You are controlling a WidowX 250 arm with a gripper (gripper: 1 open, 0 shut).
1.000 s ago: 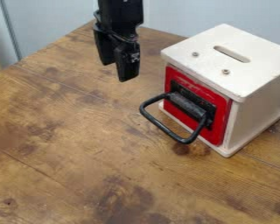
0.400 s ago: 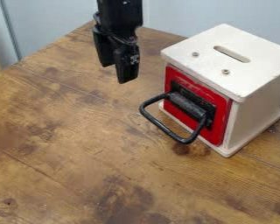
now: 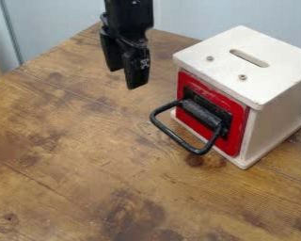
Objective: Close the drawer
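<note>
The drawer [image 3: 236,115] shows as a red front panel set in a cream wooden casing [image 3: 260,75] at the right of the table. Its front looks about flush with the casing. A black bar handle [image 3: 205,110] crosses the red front, and a large black loop [image 3: 181,129] sticks out from it above the table. My black gripper [image 3: 124,72] hangs pointing down to the left of the drawer, a short way from it and touching nothing. Its fingers stand open with nothing between them.
The worn wooden table [image 3: 78,160] stretches out to the left and front of the casing. The casing has a slot [image 3: 250,58] and two small screw heads on top. A pale wall rises behind the table's far edge.
</note>
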